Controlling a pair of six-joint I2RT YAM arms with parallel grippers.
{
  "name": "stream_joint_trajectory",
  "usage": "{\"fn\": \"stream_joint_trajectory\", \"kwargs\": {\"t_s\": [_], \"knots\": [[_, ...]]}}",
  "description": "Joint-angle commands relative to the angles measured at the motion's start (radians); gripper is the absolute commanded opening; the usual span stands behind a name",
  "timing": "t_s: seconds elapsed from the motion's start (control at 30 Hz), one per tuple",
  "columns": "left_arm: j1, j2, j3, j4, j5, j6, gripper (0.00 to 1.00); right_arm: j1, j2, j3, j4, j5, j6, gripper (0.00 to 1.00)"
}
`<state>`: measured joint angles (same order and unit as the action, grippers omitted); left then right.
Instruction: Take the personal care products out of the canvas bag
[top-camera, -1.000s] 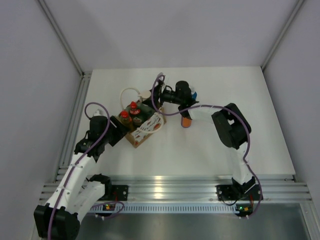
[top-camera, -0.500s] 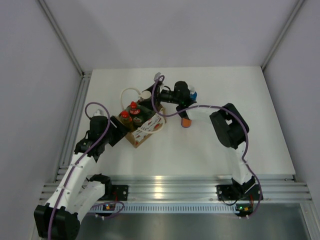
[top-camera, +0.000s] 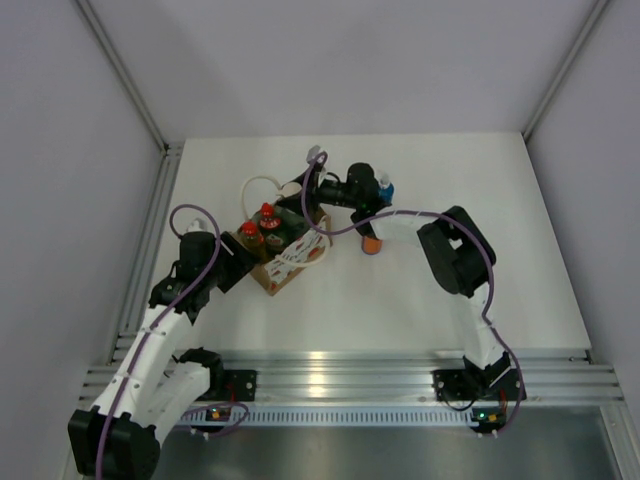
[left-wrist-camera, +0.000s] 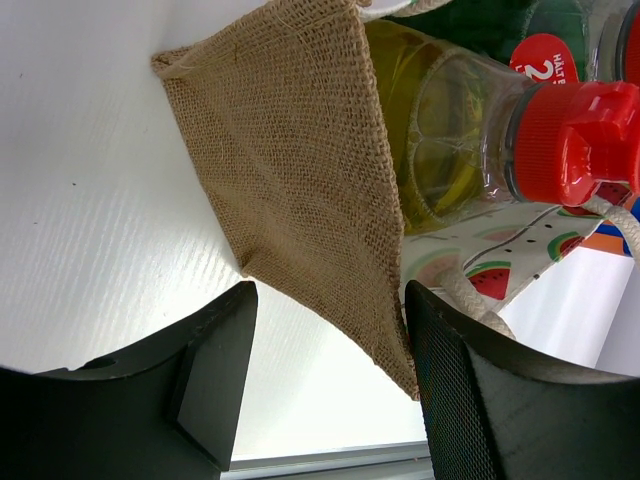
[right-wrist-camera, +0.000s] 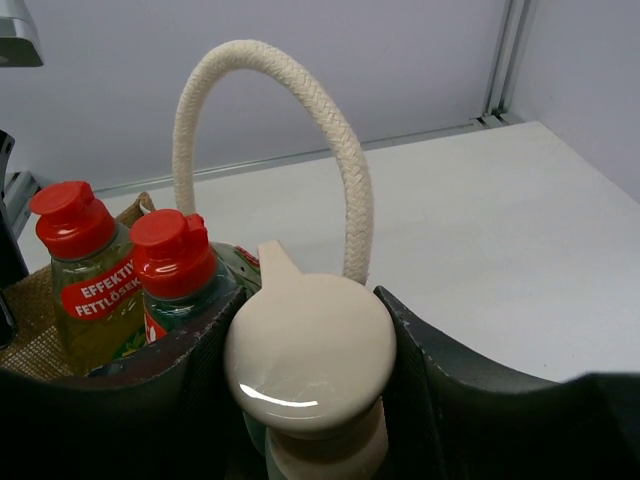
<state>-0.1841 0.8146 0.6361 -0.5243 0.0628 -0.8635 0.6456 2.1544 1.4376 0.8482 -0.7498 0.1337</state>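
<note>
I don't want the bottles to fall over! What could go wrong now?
The right gripper pinches the pump bottle right beside the rope handle, so lifting might snag the loop and drag the canvas bag along. The yellow-green bottle and dark green bottle stand packed close beside it and could topple. The left gripper is open beside one bag corner, which might slip.
</note>
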Motion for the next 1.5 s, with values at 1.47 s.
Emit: {"fn": "stream_joint_trajectory", "kwargs": {"t_s": [1.47], "knots": [[0.005,-0.038,0.025,0.012,0.002,0.006,0.66,0.019,-0.41,0.006,-0.061,0.141,0.024,0.0]]}}
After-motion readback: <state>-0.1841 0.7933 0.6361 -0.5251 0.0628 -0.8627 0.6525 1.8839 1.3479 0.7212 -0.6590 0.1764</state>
